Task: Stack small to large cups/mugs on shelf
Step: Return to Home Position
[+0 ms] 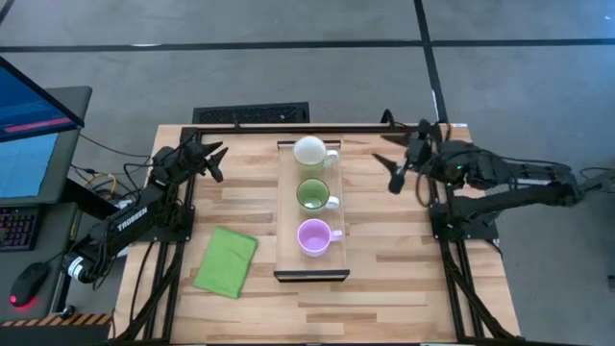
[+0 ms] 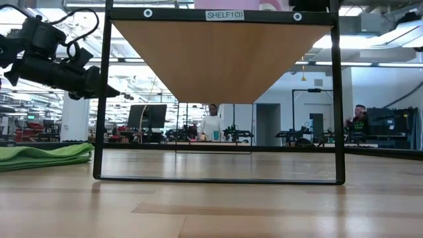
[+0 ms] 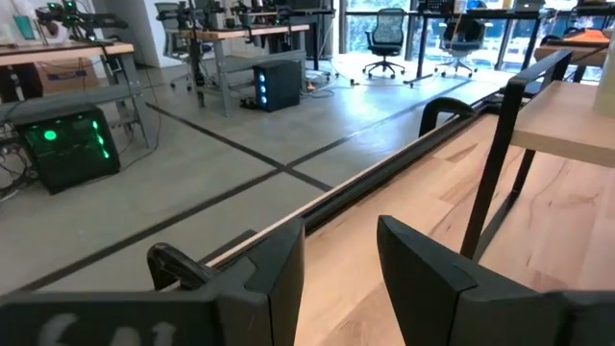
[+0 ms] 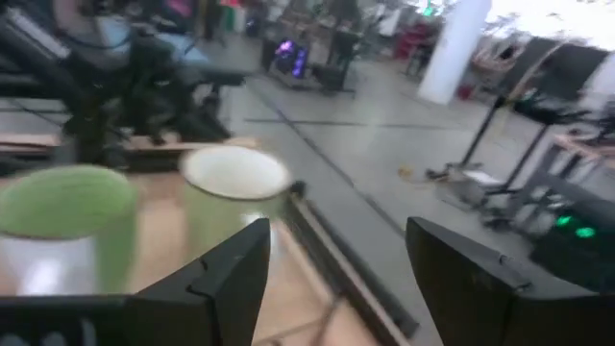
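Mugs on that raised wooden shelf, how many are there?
3, in a row on the shelf: white mug at the high view's top end, light green mug in the middle, light purple mug at the other end. None looks hidden.

The wooden table point(image 1: 404, 269) fills the middle of the high view. At its centre stands the shelf point(image 1: 288, 258), carrying a white mug point(image 1: 309, 152), green mug point(image 1: 311, 195) and purple mug point(image 1: 313, 236) in a column, handles apparently pointing right. A green cloth point(image 1: 227, 261) lies lower left.
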Tool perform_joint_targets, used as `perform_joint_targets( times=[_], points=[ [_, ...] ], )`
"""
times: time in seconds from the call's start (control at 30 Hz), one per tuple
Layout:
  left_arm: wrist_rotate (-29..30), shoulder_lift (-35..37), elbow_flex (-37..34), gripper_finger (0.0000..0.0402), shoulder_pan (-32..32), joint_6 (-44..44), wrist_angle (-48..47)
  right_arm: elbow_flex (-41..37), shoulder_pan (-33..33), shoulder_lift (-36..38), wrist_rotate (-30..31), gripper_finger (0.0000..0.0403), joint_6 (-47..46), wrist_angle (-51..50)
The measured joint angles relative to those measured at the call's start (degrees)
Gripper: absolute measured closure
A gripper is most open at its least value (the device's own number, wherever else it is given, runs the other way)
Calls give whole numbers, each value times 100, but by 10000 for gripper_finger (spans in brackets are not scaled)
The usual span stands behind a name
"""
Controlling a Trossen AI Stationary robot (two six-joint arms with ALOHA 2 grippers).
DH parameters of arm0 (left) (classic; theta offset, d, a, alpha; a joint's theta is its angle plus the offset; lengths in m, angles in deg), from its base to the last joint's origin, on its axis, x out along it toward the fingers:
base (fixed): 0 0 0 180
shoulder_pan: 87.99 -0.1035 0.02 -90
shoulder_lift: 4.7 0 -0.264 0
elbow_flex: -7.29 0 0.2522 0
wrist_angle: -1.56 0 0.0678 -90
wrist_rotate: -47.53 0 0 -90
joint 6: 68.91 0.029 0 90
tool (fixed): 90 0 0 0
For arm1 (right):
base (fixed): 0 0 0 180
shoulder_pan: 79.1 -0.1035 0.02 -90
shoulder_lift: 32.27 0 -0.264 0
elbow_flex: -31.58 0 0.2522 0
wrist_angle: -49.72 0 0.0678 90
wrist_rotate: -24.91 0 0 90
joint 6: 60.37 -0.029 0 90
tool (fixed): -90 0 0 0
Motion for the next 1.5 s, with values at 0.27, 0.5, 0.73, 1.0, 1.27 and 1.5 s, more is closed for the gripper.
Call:
perform_joint_targets(
  times=[0.27,0.5,0.73,1.0,1.27,1.5],
  points=[
    [2,0,0,276,0,-4,-17,-1372,721,1347,-135,135,-234,32],
    [4,0,0,276,0,-33,-5,-2596,986,2583,-452,135,-481,451],
    [4,0,0,276,0,-118,-2,-3487,998,3642,-526,135,-465,892],
    [7,0,0,276,0,-89,0,-4105,1151,4442,-505,135,-479,1041],
    [11,0,0,276,0,-74,2,-4607,1999,4504,-535,135,-622,1249],
    [11,2,0,276,0,-55,2,-4841,2913,4504,-532,135,-492,1766]
  ],
)
